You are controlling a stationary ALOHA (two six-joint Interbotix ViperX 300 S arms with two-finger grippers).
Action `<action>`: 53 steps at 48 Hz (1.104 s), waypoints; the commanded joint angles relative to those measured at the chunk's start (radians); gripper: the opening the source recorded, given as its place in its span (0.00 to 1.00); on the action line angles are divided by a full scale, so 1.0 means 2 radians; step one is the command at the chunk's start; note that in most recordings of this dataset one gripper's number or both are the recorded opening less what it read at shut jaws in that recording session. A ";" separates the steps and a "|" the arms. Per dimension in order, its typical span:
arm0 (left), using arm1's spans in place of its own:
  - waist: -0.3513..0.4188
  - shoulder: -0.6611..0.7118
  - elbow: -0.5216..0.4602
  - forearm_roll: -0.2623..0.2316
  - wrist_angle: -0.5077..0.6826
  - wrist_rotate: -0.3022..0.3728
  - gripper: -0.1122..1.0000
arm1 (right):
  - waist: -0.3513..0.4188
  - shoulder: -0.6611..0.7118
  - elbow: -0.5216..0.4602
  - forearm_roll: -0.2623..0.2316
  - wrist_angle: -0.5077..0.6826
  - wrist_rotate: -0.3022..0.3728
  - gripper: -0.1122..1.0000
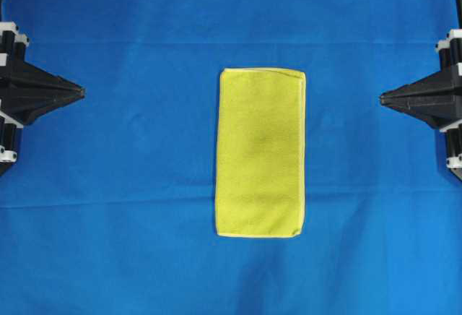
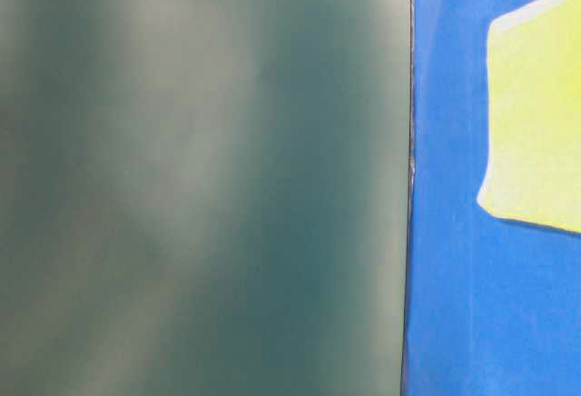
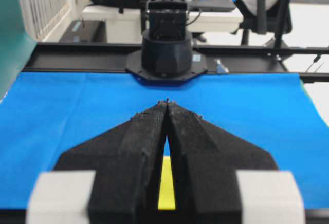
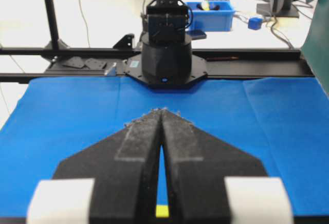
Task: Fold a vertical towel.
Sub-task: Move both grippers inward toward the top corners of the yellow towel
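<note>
The towel [image 1: 260,152] lies flat and lengthwise in the middle of the blue cloth [image 1: 130,243], its pale hem showing along the edges. The left gripper [image 1: 81,92] and the right gripper [image 1: 382,98] hover at opposite sides, well apart from the towel, tips pointing at it, each with its jaws pressed together and holding nothing. Beyond the cloth, a blue bin [image 4: 208,13] holds small items too blurred to name. No writing is legible.
</note>
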 commanded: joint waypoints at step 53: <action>0.097 0.489 -0.168 -0.015 -0.108 -0.031 0.79 | -0.167 0.336 -0.085 0.002 0.088 0.047 0.64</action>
